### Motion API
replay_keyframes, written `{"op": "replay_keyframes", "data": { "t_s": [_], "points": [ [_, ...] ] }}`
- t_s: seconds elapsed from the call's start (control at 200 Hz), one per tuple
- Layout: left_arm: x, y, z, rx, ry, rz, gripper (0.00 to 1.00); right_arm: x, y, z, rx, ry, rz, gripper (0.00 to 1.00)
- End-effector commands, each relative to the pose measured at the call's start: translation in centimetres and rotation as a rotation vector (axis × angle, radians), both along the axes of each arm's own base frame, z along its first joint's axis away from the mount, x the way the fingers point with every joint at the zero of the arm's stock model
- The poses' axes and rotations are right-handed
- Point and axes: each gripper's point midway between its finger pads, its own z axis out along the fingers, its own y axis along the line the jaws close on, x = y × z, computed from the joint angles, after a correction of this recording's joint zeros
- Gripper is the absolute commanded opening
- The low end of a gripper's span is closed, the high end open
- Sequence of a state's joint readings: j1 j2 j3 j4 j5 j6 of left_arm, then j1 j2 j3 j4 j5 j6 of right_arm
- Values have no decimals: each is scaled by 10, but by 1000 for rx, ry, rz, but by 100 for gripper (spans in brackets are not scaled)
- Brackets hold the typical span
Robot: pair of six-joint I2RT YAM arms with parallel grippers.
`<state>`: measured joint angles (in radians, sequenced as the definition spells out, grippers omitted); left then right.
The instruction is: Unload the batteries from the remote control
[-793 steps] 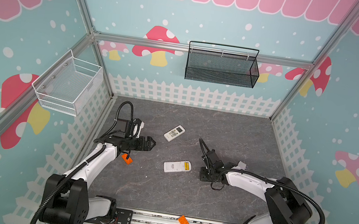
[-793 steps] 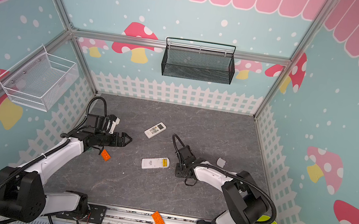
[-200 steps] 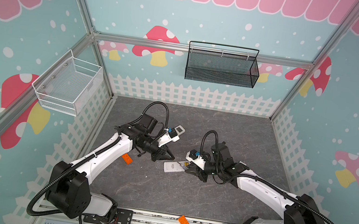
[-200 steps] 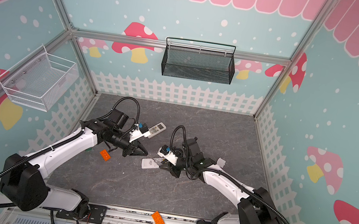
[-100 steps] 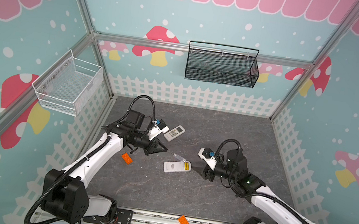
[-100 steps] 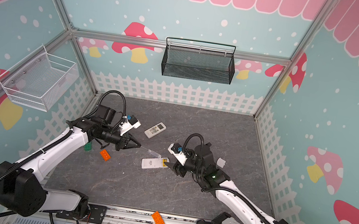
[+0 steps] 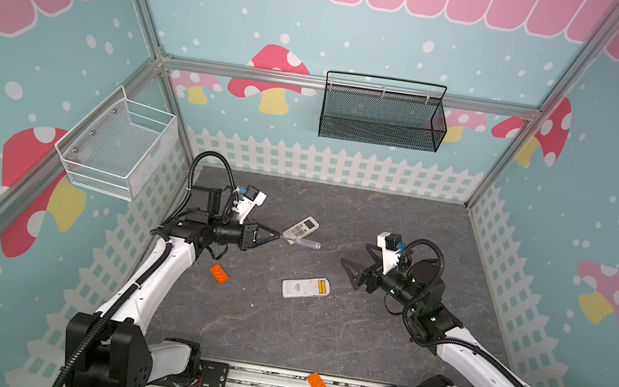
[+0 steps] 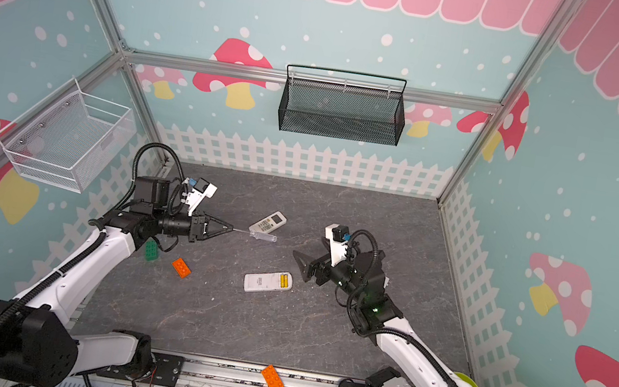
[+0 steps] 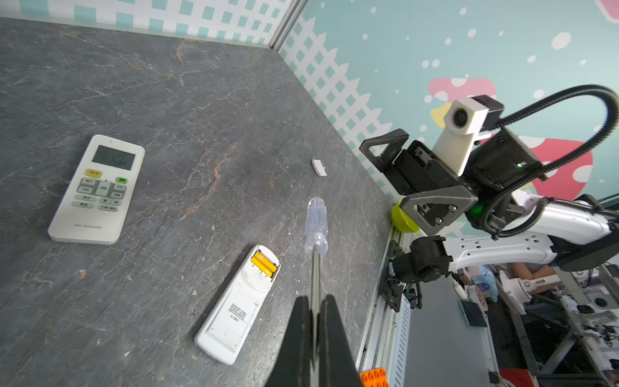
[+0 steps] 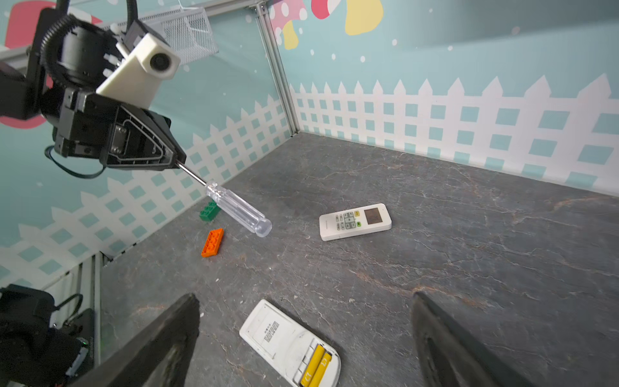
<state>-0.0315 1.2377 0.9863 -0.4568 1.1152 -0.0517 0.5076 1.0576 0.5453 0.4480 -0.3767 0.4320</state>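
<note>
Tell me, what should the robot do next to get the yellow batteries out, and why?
Probably bring the open right gripper to the screwdriver's handle and take it over, to pry the yellow batteries out. The face-down remote lies open at one end, so both batteries show bare, and that gripper hangs empty near it. The left gripper is shut on the screwdriver, away from the remote.

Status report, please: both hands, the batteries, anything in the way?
Left hand shut on screwdriver shaft, raised. Right hand open, empty. Two yellow batteries in the open remote, not yet out. Nothing blocks them.
</note>
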Motion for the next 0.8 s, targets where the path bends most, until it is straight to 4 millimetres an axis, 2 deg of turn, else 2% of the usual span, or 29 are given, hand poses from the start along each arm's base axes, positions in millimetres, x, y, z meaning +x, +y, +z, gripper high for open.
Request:
{"op": "replay_keyframes", "data": {
  "t_s": [0.0,0.2,0.335,0.445,0.6,0.791],
  "points": [
    [-2,-2,22,-103,-14,-28,0,2,15,29,184,65,114,99],
    [-8,-5,30,-158,-28,-79,0,5,44,42,265,118,293,98],
    [-13,-10,30,-170,-48,-116,0,4,53,47,300,124,373,100],
    [-14,-13,27,-179,-49,-131,0,10,58,47,312,148,382,90],
    [-13,-16,31,-213,-65,-151,0,2,64,52,351,150,459,85],
    [-15,-14,53,-317,-176,-136,0,-5,71,56,394,167,536,78]
  ]
}}
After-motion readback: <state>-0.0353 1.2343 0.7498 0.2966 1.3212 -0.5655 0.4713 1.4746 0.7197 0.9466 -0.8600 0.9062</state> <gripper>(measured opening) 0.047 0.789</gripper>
